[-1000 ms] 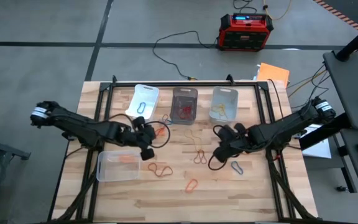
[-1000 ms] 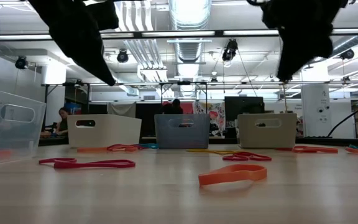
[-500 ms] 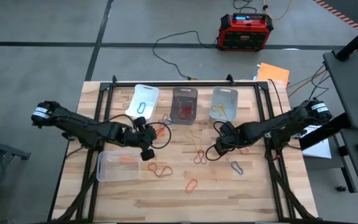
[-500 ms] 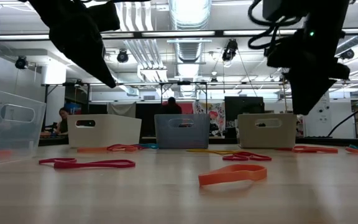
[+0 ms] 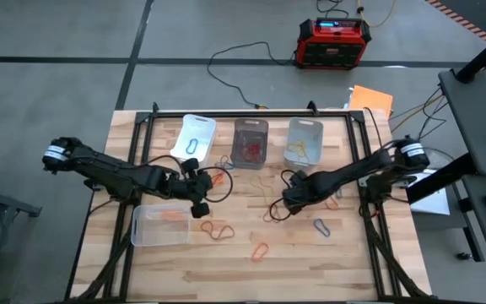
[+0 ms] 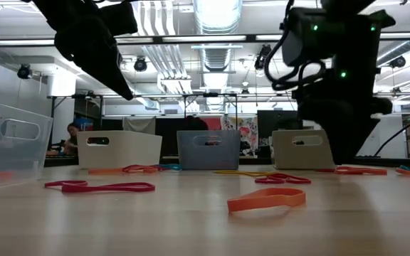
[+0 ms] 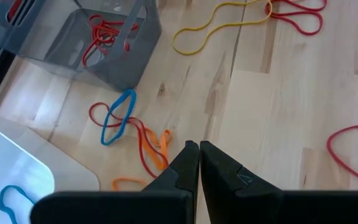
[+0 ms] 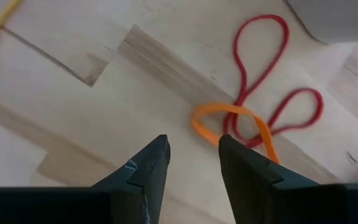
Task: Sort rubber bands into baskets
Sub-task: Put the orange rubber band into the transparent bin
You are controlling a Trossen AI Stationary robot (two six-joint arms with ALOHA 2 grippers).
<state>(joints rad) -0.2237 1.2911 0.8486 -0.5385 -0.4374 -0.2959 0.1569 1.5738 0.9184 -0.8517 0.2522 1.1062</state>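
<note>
Orange band (image 8: pixel 232 121) is lying tangled over a red band (image 8: pixel 263 74), just ahead of the right gripper (image 8: pixel 191 163), whose fingers are standing apart. Closing there is risking pinching both colours together. The left gripper (image 7: pixel 199 163) is hanging with fingers together, empty, near the clear basket (image 5: pixel 142 228).

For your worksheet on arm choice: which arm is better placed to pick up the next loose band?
Right. Its open gripper hangs just above an orange band crossing a red one; the left gripper is shut.

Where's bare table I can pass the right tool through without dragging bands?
Bare wood runs along the near table edge, below the orange band and grey band. Crowded: the middle, around the right tool, and the strip before the three far baskets.
</note>
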